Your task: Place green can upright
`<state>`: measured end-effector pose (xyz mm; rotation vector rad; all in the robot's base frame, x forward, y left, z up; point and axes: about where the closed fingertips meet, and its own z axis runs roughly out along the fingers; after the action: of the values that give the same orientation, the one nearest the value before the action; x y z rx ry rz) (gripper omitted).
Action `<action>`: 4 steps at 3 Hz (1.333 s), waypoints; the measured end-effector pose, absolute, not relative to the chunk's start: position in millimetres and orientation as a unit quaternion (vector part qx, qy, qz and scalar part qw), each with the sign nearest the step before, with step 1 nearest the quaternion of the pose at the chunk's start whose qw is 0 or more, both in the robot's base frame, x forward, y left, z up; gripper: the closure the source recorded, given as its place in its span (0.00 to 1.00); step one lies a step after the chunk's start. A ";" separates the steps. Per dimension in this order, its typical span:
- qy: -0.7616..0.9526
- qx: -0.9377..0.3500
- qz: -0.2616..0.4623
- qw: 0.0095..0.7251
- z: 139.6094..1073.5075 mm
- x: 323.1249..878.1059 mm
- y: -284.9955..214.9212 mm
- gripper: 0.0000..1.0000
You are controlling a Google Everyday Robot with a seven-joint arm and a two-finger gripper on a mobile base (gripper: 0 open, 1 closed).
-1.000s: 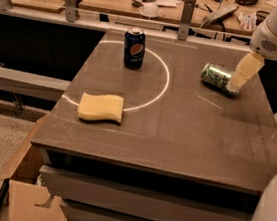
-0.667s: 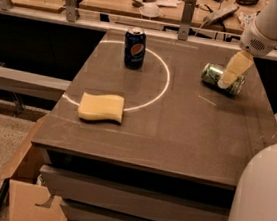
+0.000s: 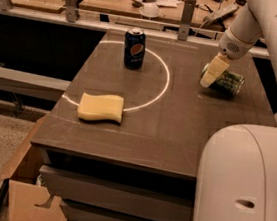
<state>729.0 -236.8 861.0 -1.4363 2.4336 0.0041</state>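
Note:
The green can [image 3: 228,82] lies on its side at the far right of the dark table [image 3: 176,132], its silver top pointing left. My gripper [image 3: 211,73] hangs from the white arm at the upper right, with its pale yellow fingers [image 3: 214,70] over the can's left end. The fingers cover part of the can's top.
A dark blue Pepsi can [image 3: 134,48] stands upright at the back, just inside a white circle line. A yellow sponge [image 3: 101,107] lies at the front left. The robot's white body [image 3: 242,186] fills the lower right. A railing and a cluttered bench run behind the table.
The gripper has moved left and down toward the can's left end. The robot's white body has come further into view at the lower right. The can has not moved.

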 end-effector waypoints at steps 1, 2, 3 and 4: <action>0.852 -0.503 0.008 0.144 851.0 736.2 -225.7 0.47; 0.854 -0.501 0.010 0.139 846.8 740.2 -223.1 0.70; 0.838 -0.519 -0.001 0.170 877.2 744.9 -213.9 0.94; 0.816 -0.532 -0.010 0.224 924.2 744.0 -206.9 1.00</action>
<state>744.0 -206.9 924.2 -1.4677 2.2528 -0.0265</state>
